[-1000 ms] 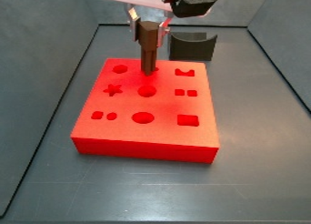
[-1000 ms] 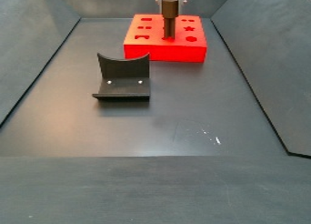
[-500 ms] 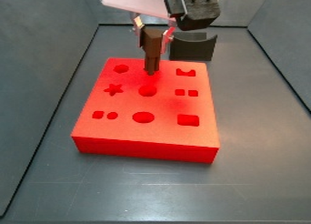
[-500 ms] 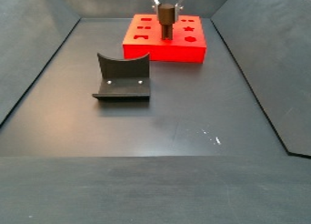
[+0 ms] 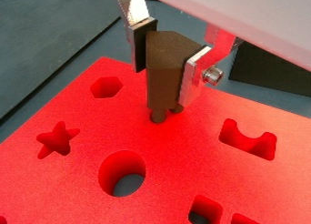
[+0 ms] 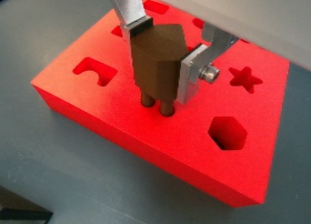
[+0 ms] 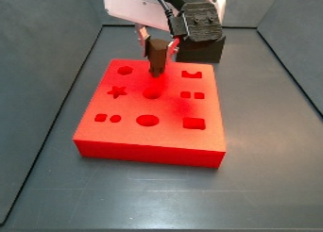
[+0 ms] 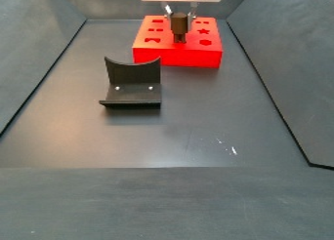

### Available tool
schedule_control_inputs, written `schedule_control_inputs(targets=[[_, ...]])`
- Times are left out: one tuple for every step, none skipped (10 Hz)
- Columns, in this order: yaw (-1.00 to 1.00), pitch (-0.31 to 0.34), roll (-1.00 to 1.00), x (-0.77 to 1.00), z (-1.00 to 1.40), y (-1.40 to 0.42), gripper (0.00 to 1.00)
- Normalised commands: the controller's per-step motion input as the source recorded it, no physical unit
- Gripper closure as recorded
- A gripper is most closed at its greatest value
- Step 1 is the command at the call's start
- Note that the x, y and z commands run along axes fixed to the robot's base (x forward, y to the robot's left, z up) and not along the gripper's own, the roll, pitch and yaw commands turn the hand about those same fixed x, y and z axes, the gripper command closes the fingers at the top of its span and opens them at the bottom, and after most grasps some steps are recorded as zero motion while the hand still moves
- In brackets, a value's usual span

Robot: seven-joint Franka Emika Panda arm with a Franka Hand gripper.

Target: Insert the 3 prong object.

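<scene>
My gripper [image 5: 165, 82] is shut on the 3 prong object [image 5: 165, 71], a brown wooden peg held upright between the silver fingers. The peg stands over the far middle of the red block [image 5: 85, 118]. Its thin prongs [image 6: 159, 104] point down and meet the block's top face; how deep they sit cannot be told. In both side views the gripper [image 7: 157, 47] [image 8: 175, 20] hangs low over the block [image 7: 151, 146] [image 8: 196, 57] with the peg [image 7: 155, 58] [image 8: 175, 27] under it. The gripper [image 6: 162, 75] and the peg [image 6: 155, 64] also show in a wrist view.
The block's top has several shaped holes, among them a hexagon [image 5: 107, 86], a star [image 5: 55, 139] and an oval [image 5: 124, 170]. A dark grey curved holder [image 8: 131, 83] stands on the floor away from the block; it also shows behind the gripper [image 7: 202, 49]. Dark walls ring the floor.
My gripper has come down with the peg. The peg stood taller above the block before; now less of it shows and its prongs are at the block's top.
</scene>
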Motion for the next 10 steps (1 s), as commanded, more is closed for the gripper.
schedule_control_inputs(targets=[[-0.09,0.0,0.04,0.11,-1.0,0.0,1.0],[-0.09,0.0,0.02,0.03,-1.0,0.0,1.0],[0.0,0.02,0.06,-0.01,-0.89,0.0,1.0],[0.0,0.0,0.0,0.0,-0.03,0.0,1.0],[-0.17,0.114,-0.05,0.34,-0.16,0.07,1.0],[-0.33,0.304,-0.07,0.52,-0.44,0.0,1.0],[-0.35,0.366,-0.12,0.43,-0.36,0.02,1.0],[-0.34,0.431,-0.1,0.36,-0.27,0.01,1.0],[-0.31,0.469,-0.1,0.34,-0.21,0.0,1.0],[-0.24,0.439,-0.08,0.36,-0.27,0.0,1.0]])
